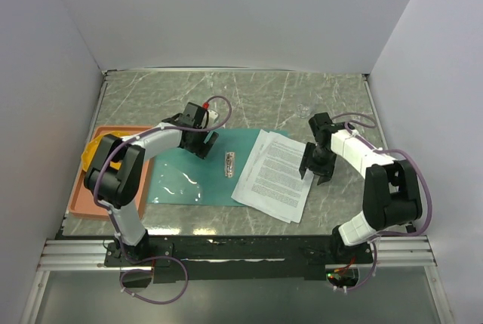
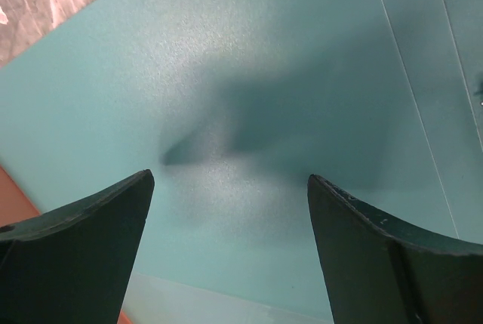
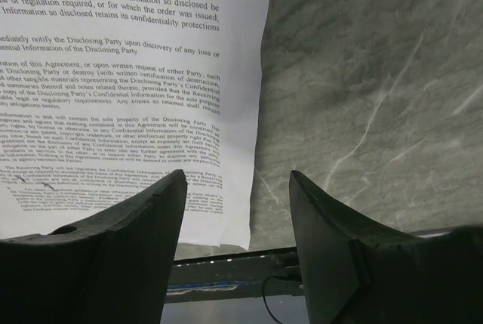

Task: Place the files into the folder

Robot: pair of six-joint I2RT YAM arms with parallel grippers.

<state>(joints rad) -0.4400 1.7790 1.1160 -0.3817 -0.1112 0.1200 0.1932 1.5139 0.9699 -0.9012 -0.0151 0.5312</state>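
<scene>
The teal folder (image 1: 189,177) lies open and flat at the table's middle left, its metal clip (image 1: 230,164) at the spine. The files (image 1: 273,175), white printed sheets, lie fanned on the folder's right half and stick out onto the table. My left gripper (image 1: 204,143) is open and empty, low over the folder's far left part; the left wrist view shows the teal cover (image 2: 287,97) between its fingers. My right gripper (image 1: 317,165) is open and empty at the files' right edge; that edge (image 3: 226,97) runs between its fingers in the right wrist view.
A salmon-orange tray (image 1: 87,188) with something yellow in it stands at the left table edge, touching the folder's left side. A small clear object (image 1: 304,109) lies on the marble at the back right. White walls close in the table on three sides.
</scene>
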